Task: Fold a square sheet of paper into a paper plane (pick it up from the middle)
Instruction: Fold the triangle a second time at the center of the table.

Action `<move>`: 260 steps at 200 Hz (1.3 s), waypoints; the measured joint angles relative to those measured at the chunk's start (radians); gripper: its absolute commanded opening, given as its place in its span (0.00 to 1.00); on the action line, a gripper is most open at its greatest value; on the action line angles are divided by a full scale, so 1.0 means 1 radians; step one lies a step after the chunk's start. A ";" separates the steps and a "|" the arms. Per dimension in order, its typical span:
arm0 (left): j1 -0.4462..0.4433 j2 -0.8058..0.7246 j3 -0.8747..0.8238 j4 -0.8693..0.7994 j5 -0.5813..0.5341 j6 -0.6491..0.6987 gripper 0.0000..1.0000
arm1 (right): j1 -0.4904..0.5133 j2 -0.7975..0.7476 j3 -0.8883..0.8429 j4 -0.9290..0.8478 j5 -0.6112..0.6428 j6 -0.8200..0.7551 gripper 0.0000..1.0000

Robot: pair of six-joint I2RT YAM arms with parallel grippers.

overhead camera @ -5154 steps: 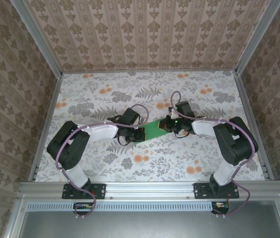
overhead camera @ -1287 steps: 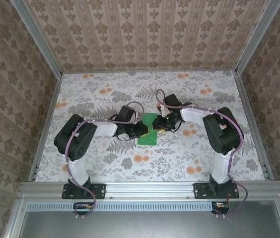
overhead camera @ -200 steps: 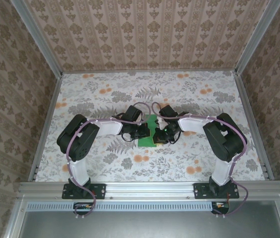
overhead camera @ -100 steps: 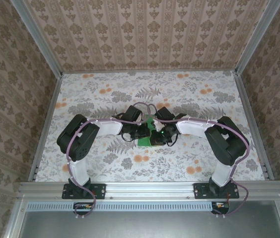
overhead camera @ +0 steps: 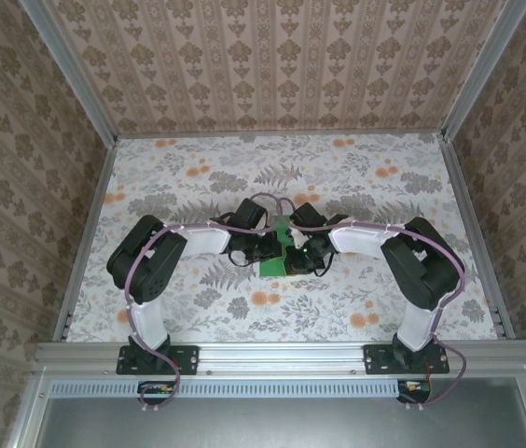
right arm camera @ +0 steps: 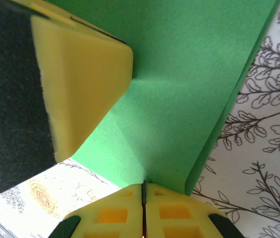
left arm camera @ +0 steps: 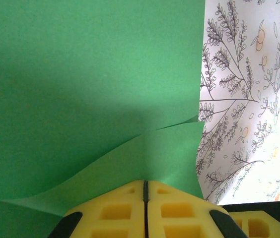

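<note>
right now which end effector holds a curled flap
The left end effector: green paper curves up into it; the right end effector's paper is flat, creased.

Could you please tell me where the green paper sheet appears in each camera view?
Top external: green paper sheet just below picture centre.
Left wrist: left and middle, above the left pincer.
Right wrist: centre and top, above the right pincer.
Shared landmark: floral table cover beside it.
</note>
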 measured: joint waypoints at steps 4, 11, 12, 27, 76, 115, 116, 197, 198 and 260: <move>0.000 0.000 0.000 0.000 0.000 0.000 0.08 | 0.000 0.000 0.000 0.000 0.000 0.000 0.10; 0.000 0.000 0.000 0.000 0.000 0.000 0.08 | 0.000 0.000 0.000 0.000 0.001 0.000 0.10; 0.000 0.000 0.000 0.000 0.000 0.000 0.08 | 0.000 0.000 0.000 0.000 0.001 0.000 0.10; 0.000 0.000 0.000 0.000 0.000 0.000 0.08 | 0.000 0.000 0.001 -0.001 0.001 0.000 0.10; 0.000 0.000 0.000 0.000 -0.001 0.000 0.08 | 0.000 0.000 0.009 -0.011 0.000 0.000 0.10; 0.000 0.000 0.000 -0.001 -0.002 0.000 0.08 | -0.002 0.000 0.013 -0.014 0.001 0.001 0.10; 0.000 0.000 0.000 -0.001 -0.002 0.000 0.08 | -0.002 0.000 0.013 -0.014 0.001 0.000 0.10; 0.000 0.000 0.000 -0.001 -0.003 0.000 0.08 | -0.024 0.000 0.010 -0.014 0.002 0.008 0.10; 0.000 0.000 0.000 -0.001 -0.003 0.000 0.08 | -0.025 0.000 0.010 -0.014 0.002 0.008 0.10; 0.000 0.000 0.001 -0.001 -0.003 0.000 0.08 | -0.028 0.000 0.004 0.008 -0.039 0.013 0.11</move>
